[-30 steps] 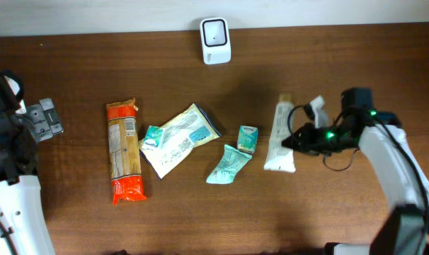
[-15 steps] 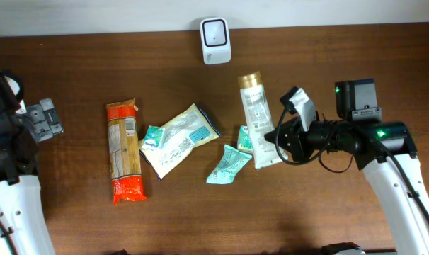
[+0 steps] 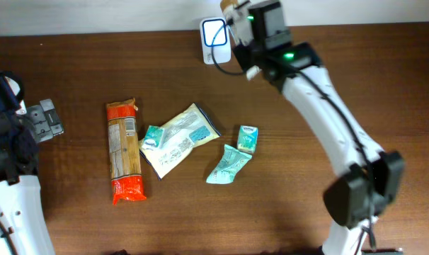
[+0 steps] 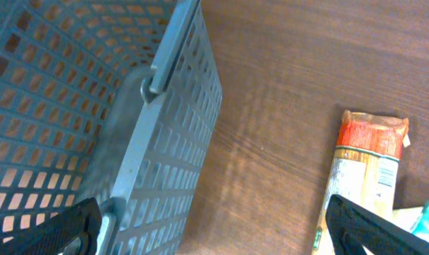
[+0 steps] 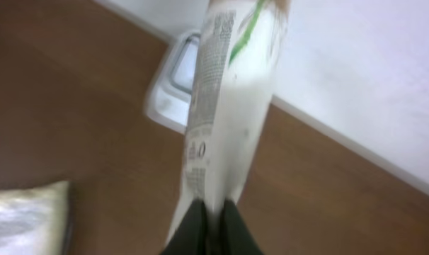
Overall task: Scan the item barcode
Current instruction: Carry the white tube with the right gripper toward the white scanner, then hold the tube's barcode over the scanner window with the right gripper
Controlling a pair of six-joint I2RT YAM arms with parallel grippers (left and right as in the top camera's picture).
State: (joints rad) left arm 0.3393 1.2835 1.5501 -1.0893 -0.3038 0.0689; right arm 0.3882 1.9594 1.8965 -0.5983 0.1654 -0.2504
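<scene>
Up at the far edge of the dark wooden table (image 3: 129, 227), the right gripper (image 5: 211, 225), clenched on the white plastic tube with gold cap (image 5: 229, 106), has swung it from mid-table to the white box scanner (image 3: 216, 32). The tube's printed side seems turned away from the window.

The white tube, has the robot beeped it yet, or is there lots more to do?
Done: the white tube is off the table, pinched at its flat end by the shut right gripper. In hand: it is held up at the white scanner; whether it has beeped cannot be seen. Left: the pasta pack and teal packets lie on the table, and the open left gripper holds nothing.
</scene>
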